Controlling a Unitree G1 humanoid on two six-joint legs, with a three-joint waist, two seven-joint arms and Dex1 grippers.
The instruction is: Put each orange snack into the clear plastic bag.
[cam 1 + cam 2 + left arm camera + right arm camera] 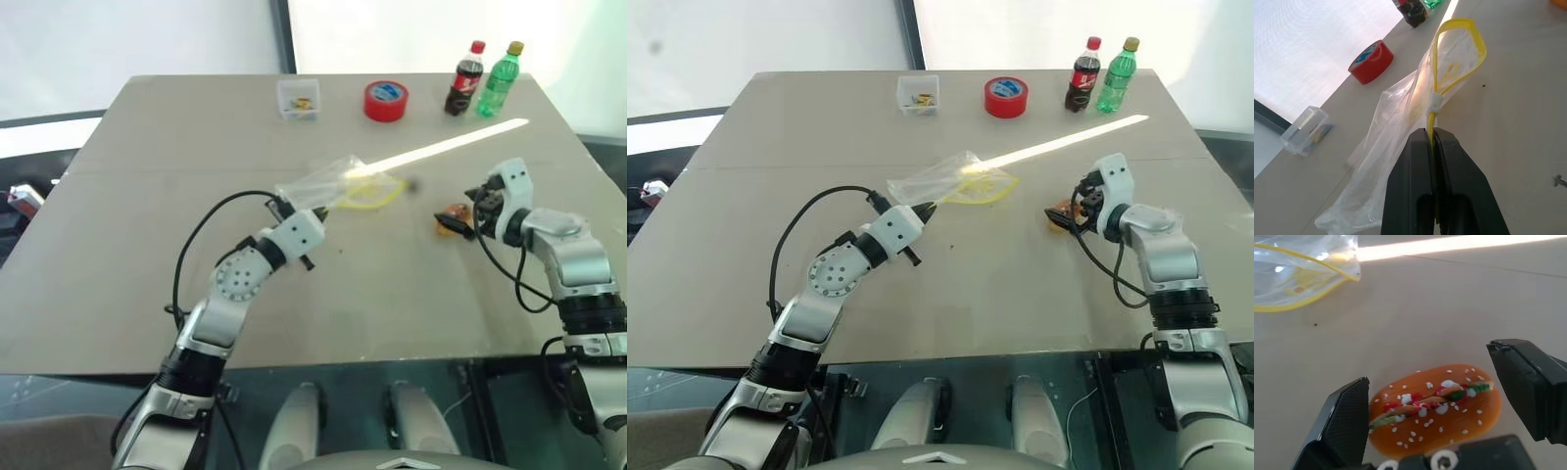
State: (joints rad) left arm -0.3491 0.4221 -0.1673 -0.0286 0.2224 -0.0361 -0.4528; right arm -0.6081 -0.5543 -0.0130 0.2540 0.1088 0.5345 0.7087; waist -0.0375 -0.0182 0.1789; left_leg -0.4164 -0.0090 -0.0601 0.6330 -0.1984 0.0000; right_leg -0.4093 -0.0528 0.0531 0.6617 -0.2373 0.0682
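Note:
The clear plastic bag (331,184) hangs over the middle of the table, its yellow strip (1459,46) looped open at the far end. My left gripper (1433,136) is shut on that yellow strip and holds the bag up off the surface. One orange snack (1435,406), a small sesame-speckled bun, lies on the table to the right of the bag (955,176). My right gripper (1426,368) is open, with one finger on each side of the orange snack (452,214) and not touching it. A faint orange shape shows through the bag (1300,286); I cannot tell what it is.
Along the table's far edge stand a small clear box (298,98), a red tape roll (386,101), a cola bottle (465,78) and a green bottle (498,78). A bright strip of sunlight (460,142) crosses the table (147,245) between bag and bottles.

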